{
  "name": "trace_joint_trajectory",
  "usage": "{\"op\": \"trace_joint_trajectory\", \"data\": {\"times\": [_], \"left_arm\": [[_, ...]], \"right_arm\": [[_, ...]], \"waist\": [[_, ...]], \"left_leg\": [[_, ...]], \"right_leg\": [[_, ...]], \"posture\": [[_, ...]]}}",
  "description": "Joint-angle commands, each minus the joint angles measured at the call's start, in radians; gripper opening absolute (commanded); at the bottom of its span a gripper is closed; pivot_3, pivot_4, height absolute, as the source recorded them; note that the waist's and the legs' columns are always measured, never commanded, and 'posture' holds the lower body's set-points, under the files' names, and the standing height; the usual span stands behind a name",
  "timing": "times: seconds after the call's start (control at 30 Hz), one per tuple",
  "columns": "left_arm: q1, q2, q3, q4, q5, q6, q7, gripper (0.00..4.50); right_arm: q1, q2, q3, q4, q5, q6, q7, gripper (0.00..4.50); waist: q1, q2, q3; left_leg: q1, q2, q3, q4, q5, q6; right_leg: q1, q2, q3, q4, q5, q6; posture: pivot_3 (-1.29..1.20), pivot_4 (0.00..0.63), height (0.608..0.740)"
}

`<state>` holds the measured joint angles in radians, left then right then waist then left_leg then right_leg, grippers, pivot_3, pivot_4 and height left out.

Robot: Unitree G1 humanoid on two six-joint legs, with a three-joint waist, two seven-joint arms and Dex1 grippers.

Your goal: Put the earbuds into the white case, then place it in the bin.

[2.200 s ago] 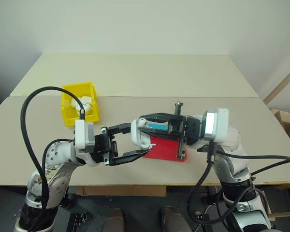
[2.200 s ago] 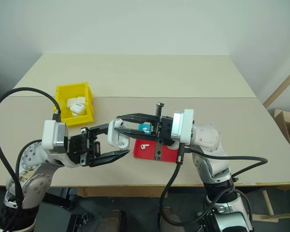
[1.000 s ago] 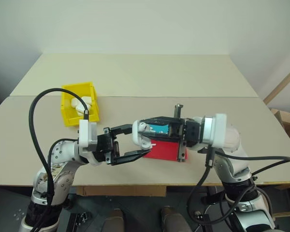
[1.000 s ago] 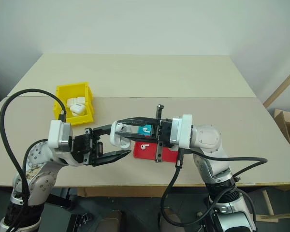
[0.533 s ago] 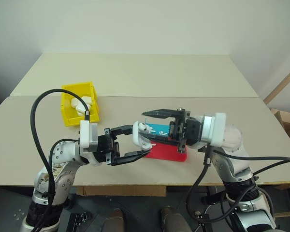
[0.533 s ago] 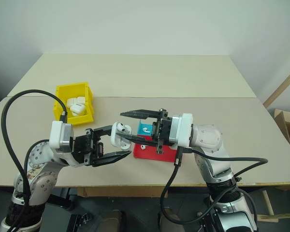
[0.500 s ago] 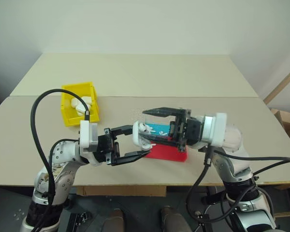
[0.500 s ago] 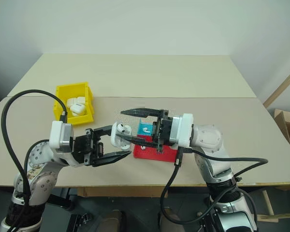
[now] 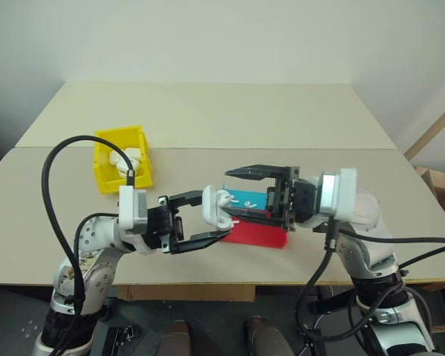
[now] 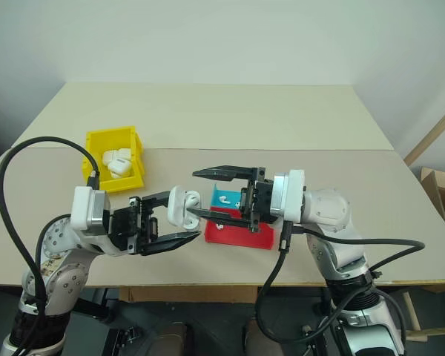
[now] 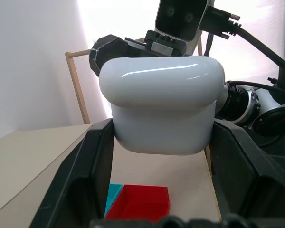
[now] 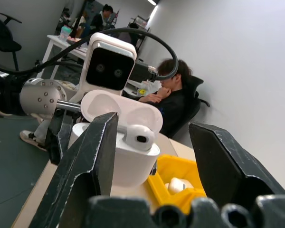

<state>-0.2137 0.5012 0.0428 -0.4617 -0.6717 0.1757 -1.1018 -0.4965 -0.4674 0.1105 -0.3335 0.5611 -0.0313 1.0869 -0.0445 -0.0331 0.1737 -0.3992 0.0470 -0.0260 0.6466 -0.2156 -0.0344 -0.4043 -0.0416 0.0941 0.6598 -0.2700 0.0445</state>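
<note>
The left gripper [image 9: 208, 219] clamps the white case [image 10: 181, 205], lid up with an earbud [image 12: 138, 136] seated, just ahead of the spread-fingered, empty right gripper [image 10: 208, 194]; the case looks light, hard and slippery, best pinched across its flat sides.

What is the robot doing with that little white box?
The robot is packing earbuds away. Its left gripper holds the white case up over the table, with the lid flipped open. One earbud already sits in the case. The right gripper is right beside the case with its jaws open. Another earbud lies in the red and blue tray below. The yellow bin, off to the robot's left, already has some white cases in it.
</note>
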Motion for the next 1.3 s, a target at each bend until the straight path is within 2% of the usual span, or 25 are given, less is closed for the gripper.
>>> {"op": "trace_joint_trajectory", "data": {"times": [0.03, 0.2, 0.33, 0.53, 0.63, 0.7, 0.73, 0.8, 1.0, 1.1, 1.3], "left_arm": [[-0.005, -0.003, 0.016, -0.031, -0.028, -0.029, -0.001, 2.75], [-0.006, -0.005, 0.014, -0.021, -0.029, -0.037, -0.011, 2.75], [0.020, 0.029, 0.040, -0.001, -0.014, -0.049, -0.034, 2.75], [0.108, 0.119, 0.141, 0.000, -0.046, -0.061, -0.103, 2.75], [0.177, 0.167, 0.187, 0.015, -0.022, -0.110, -0.172, 2.75], [0.209, 0.182, 0.201, 0.020, -0.013, -0.133, -0.191, 2.75], [0.225, 0.182, 0.203, 0.023, -0.008, -0.152, -0.201, 2.75], [0.253, 0.181, 0.202, 0.019, 0.002, -0.173, -0.206, 2.75], [0.287, 0.171, 0.184, -0.009, 0.016, -0.191, -0.182, 2.75], [0.294, 0.167, 0.179, -0.025, 0.015, -0.188, -0.154, 2.75], [0.301, 0.173, 0.180, -0.045, 0.014, -0.181, -0.121, 2.75]], "right_arm": [[-0.026, -0.001, -0.018, -0.042, 0.026, 0.040, -0.021, 2.90], [-0.032, 0.006, -0.015, -0.043, 0.024, 0.044, -0.018, 2.90], [-0.053, -0.020, -0.071, -0.042, 0.086, 0.118, -0.047, 2.90], [-0.171, -0.229, -0.077, 0.006, 0.131, 0.419, -0.008, 2.90], [-0.312, -0.325, 0.022, 0.071, 0.053, 0.578, 0.054, 2.90], [-0.379, -0.350, 0.087, 0.107, -0.021, 0.598, 0.080, 2.90], [-0.417, -0.345, 0.138, 0.143, -0.107, 0.559, 0.071, 2.90], [-0.527, -0.325, 0.240, 0.244, -0.197, 0.624, 0.099, 2.90], [-0.751, -0.229, 0.505, 0.562, -0.509, 0.537, 0.218, 2.90], [-0.811, -0.157, 0.555, 0.713, -0.589, 0.476, 0.261, 2.90], [-0.869, -0.019, 0.586, 0.916, -0.713, 0.390, 0.252, 2.90]], "waist": [[-0.001, 0.000, 0.000], [0.000, 0.000, 0.000], [0.000, 0.000, 0.000], [0.000, 0.000, 0.000], [-0.005, 0.001, 0.001], [-0.006, 0.002, 0.001], [-0.003, 0.002, 0.001], [-0.002, 0.002, 0.001], [-0.002, 0.003, 0.002], [0.001, 0.003, 0.002], [-0.002, 0.003, 0.002]], "left_leg": [[0.000, 0.000, 0.000, 0.000, 0.000, 0.000], [0.000, 0.000, 0.000, 0.000, 0.000, 0.000], [0.000, 0.000, 0.000, 0.000, 0.000, 0.000], [0.000, 0.000, 0.000, 0.000, 0.000, 0.000], [0.000, 0.000, 0.001, -0.001, 0.000, 0.000], [0.000, 0.001, 0.002, -0.001, 0.000, 0.000], [0.000, 0.001, 0.002, -0.002, 0.000, 0.000], [0.000, 0.001, 0.001, -0.002, 0.000, 0.000], [-0.002, 0.001, 0.002, -0.002, 0.000, 0.000], [-0.007, 0.001, 0.002, -0.002, 0.000, 0.000], [-0.011, 0.001, 0.002, -0.002, 0.000, 0.000]], "right_leg": [[0.000, 0.000, 0.000, 0.000, 0.000, 0.000], [0.000, 0.000, 0.000, 0.000, 0.000, 0.000], [0.000, 0.000, 0.000, 0.000, 0.000, 0.000], [0.000, 0.000, 0.000, 0.000, 0.000, 0.000], [-0.001, 0.000, 0.000, -0.001, 0.000, -0.001], [-0.002, 0.000, 0.001, -0.002, 0.000, -0.001], [-0.002, 0.000, 0.001, -0.002, -0.001, -0.001], [-0.002, 0.000, 0.000, -0.002, -0.001, -0.002], [-0.005, 0.000, 0.001, -0.002, -0.001, -0.002], [-0.010, 0.000, 0.000, -0.001, 0.000, -0.002], [-0.017, -0.001, 0.001, 0.004, 0.000, -0.003]], "posture": [[0.00, 0.150, 0.740], [0.00, 0.150, 0.740], [0.00, 0.150, 0.740], [0.00, 0.150, 0.740], [0.00, 0.150, 0.740], [0.00, 0.150, 0.740], [0.00, 0.150, 0.740], [0.00, 0.150, 0.740], [0.00, 0.150, 0.740], [0.00, 0.150, 0.740], [0.00, 0.150, 0.740]]}}
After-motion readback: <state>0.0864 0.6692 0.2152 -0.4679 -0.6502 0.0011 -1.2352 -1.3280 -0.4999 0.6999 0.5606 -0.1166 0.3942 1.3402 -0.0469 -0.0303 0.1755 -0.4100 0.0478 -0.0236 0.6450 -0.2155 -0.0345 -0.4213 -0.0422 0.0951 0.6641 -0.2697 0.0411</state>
